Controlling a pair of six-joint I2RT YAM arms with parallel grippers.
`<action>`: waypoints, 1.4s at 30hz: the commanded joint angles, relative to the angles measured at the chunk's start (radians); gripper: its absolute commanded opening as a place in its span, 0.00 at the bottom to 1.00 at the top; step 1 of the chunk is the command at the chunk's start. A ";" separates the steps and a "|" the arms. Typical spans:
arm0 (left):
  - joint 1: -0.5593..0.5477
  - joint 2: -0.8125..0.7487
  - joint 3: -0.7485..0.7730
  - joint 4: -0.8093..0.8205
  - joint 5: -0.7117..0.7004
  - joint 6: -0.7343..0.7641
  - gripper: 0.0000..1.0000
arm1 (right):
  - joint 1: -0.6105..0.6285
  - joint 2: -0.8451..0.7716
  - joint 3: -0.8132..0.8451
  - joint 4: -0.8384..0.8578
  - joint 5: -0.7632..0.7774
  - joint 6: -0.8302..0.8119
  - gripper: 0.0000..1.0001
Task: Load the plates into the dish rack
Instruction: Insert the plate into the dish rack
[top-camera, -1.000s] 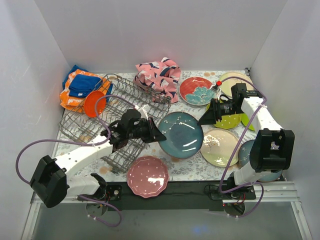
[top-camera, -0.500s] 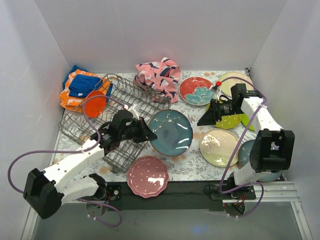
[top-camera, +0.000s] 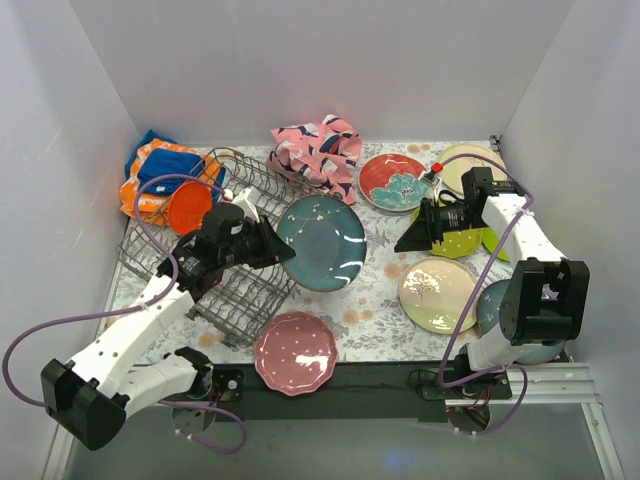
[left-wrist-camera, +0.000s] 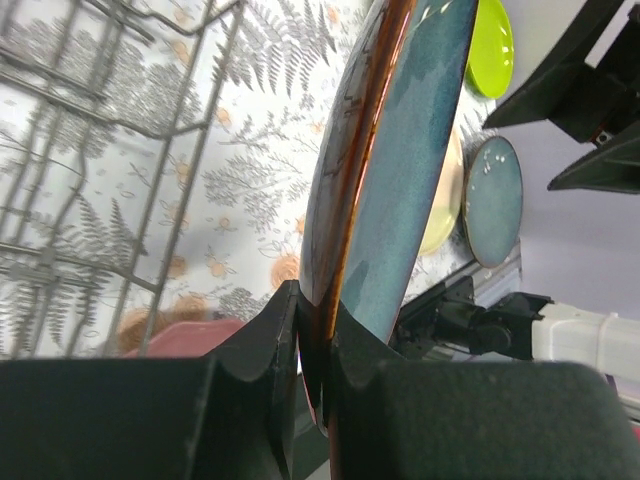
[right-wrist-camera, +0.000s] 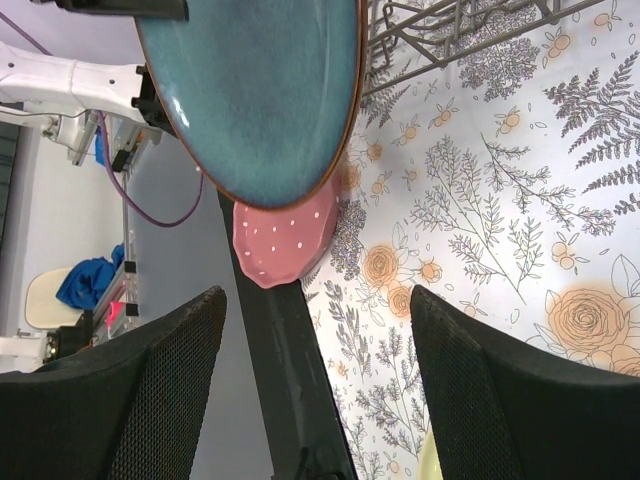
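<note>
Blue plate (top-camera: 320, 242) hangs tilted, its rim pinched tight by the left gripper (left-wrist-camera: 308, 325) (both fingers (left-wrist-camera: 252, 345) press on it). Rack (top-camera: 240, 305) sits at its 9 o'clock. Right gripper (top-camera: 412, 238), at its 3 o'clock, is wide open, holding nothing.

No readable text, label, brand, number or sign in any view (decorative patterns only).
</note>
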 joint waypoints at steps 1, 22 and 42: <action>0.061 -0.042 0.147 0.035 -0.007 0.074 0.00 | 0.004 -0.036 0.031 -0.010 -0.005 -0.022 0.80; 0.445 0.104 0.313 0.051 -0.195 0.706 0.00 | 0.003 -0.005 0.025 -0.011 0.020 -0.042 0.80; 0.722 0.202 0.267 0.240 -0.027 1.168 0.00 | 0.004 0.105 0.127 -0.110 0.123 -0.160 0.80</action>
